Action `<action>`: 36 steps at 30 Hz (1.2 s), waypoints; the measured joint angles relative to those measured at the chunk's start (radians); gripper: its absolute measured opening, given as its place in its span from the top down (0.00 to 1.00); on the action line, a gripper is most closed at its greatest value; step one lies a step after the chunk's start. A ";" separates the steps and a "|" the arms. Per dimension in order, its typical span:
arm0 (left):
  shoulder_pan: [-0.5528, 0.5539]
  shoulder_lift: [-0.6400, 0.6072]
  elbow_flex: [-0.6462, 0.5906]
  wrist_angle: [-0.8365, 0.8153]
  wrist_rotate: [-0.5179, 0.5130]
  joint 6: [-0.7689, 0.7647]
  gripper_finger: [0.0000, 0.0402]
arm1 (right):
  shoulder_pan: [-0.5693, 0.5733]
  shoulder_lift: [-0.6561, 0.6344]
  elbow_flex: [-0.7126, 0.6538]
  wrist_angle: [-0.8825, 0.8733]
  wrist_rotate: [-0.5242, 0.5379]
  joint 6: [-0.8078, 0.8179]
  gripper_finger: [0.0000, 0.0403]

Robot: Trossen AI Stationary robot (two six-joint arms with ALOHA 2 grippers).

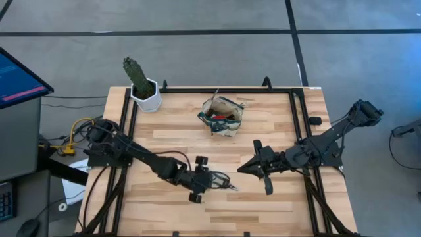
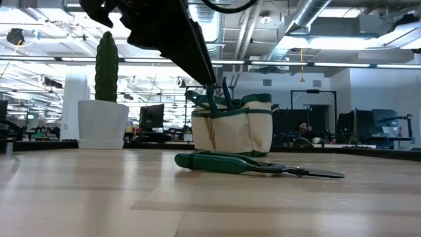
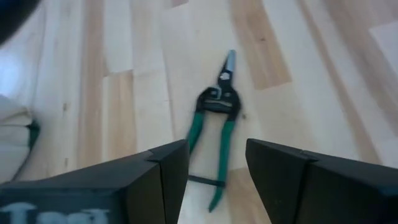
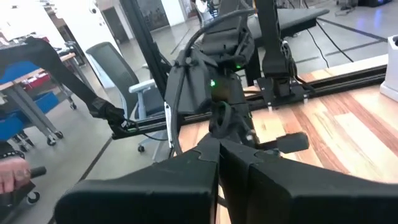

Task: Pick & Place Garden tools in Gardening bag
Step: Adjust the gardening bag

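The green-handled pruning shears (image 3: 214,134) lie flat on the wooden table, also seen in the low view (image 2: 256,164) and the high view (image 1: 227,184). My left gripper (image 3: 217,162) is open and hovers just above the handle end (image 1: 214,179), touching nothing. The beige gardening bag with green trim (image 1: 222,115) stands upright at the table's far middle (image 2: 233,128), with tools inside, one red and black (image 1: 220,117). My right gripper (image 1: 241,168) is shut and empty, held over the table right of the shears (image 4: 217,168).
A cactus in a white hexagonal pot (image 1: 141,89) stands at the table's far left corner (image 2: 103,122). A black frame rail (image 1: 217,91) runs along the far edge and both sides. Bare wood (image 1: 263,207) lies toward the near edge.
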 joint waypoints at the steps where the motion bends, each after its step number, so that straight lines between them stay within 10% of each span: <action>1: -0.002 -0.004 0.000 -0.004 0.012 -0.008 0.63 | 0.001 0.000 0.000 -0.006 0.000 0.001 1.00; 12: -0.029 -0.246 0.001 -0.139 0.078 -0.147 0.63 | 0.040 -0.003 0.000 -0.024 0.000 0.016 1.00; 36: 0.061 -0.344 0.001 -0.262 -0.277 -0.165 0.63 | -0.044 -0.049 0.000 -0.229 0.059 0.164 1.00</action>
